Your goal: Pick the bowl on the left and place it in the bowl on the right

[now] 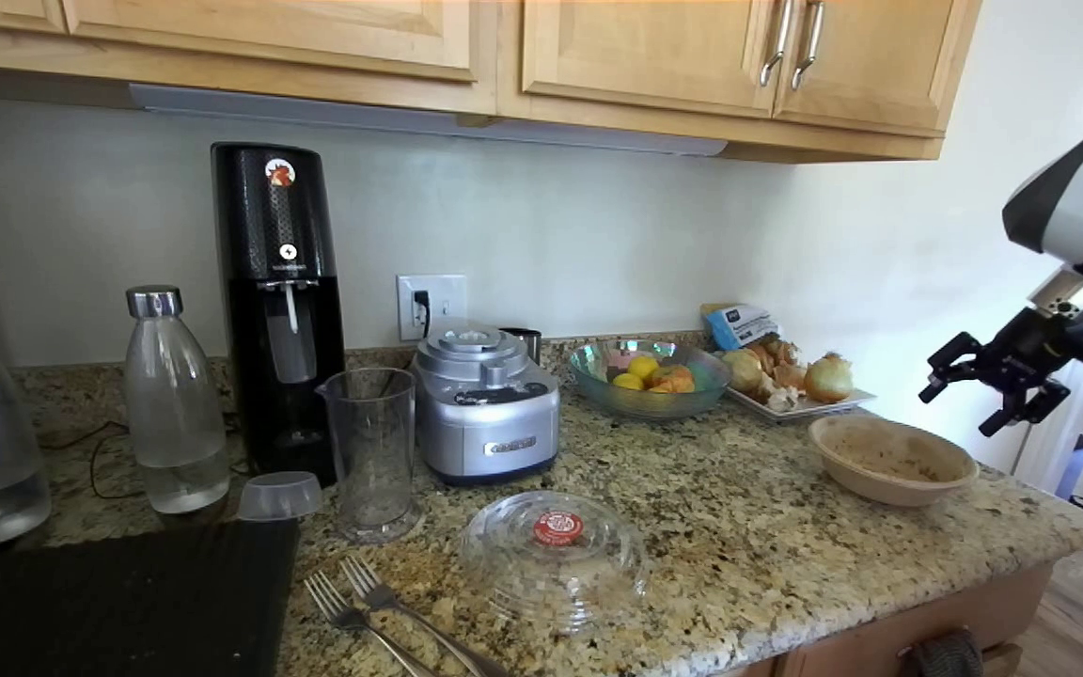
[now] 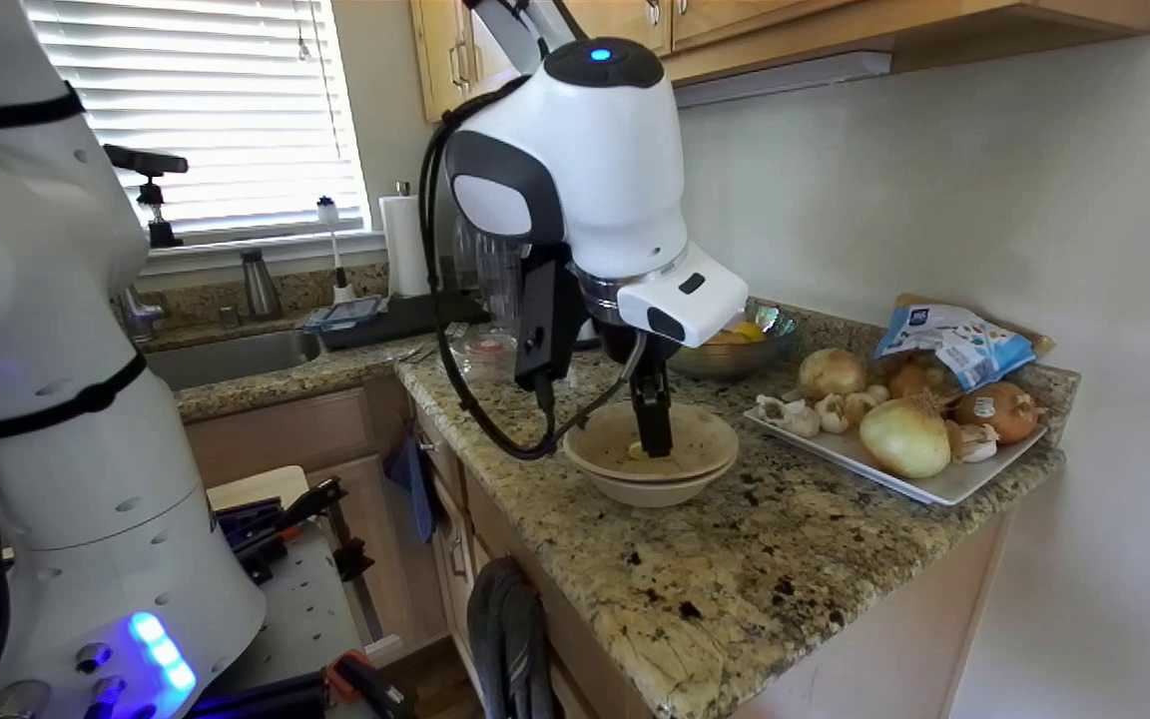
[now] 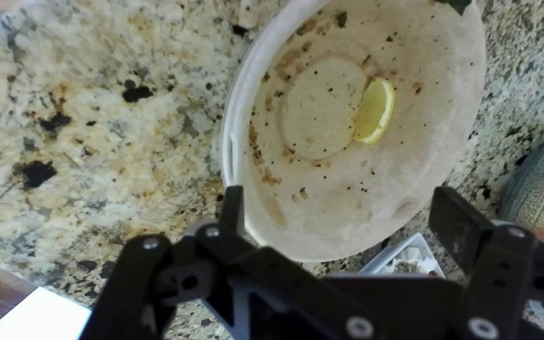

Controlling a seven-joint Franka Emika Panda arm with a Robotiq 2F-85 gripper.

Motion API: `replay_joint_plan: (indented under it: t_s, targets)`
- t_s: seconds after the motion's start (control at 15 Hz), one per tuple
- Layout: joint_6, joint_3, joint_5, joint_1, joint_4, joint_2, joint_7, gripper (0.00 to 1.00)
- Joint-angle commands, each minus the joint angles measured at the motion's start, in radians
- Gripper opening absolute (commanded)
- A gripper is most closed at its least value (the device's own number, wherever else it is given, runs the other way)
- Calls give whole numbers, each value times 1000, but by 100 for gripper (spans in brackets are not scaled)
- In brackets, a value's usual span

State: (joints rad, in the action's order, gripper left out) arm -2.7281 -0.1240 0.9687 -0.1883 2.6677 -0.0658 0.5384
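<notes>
Two beige oval bowls are stacked one inside the other on the granite counter. The upper bowl [image 2: 595, 436] [image 3: 310, 208] holds a lemon wedge [image 3: 375, 111] and brown food specks. The lower bowl [image 2: 650, 492] shows mostly as a second rim below it, also at its left edge in the wrist view [image 3: 227, 156]. In an exterior view the stack [image 1: 889, 461] reads almost as one bowl. My gripper [image 1: 958, 411] is open and empty, raised above the stack and apart from it. In the wrist view its fingers [image 3: 340, 203] stand wide apart over the bowl's near end.
A white tray [image 2: 919, 489] of onions and garlic stands beside the stack. A glass fruit bowl [image 1: 650, 400], a food processor [image 1: 490, 423], a clear plastic lid [image 1: 556, 559], a pitcher [image 1: 372, 451] and forks [image 1: 382, 602] are farther along the counter. The counter edge is close to the bowls.
</notes>
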Motion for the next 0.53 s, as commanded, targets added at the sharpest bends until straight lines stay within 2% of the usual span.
replay_joint_plan:
  t_s: [0.0, 0.2, 0.47]
  targets:
    - [53, -21, -234, -6, 65, -88, -198, 100]
    - [141, -34, -472, -19, 77, -129, -357, 100]
    - [235, -46, -655, -15, 70, -213, -445, 100]
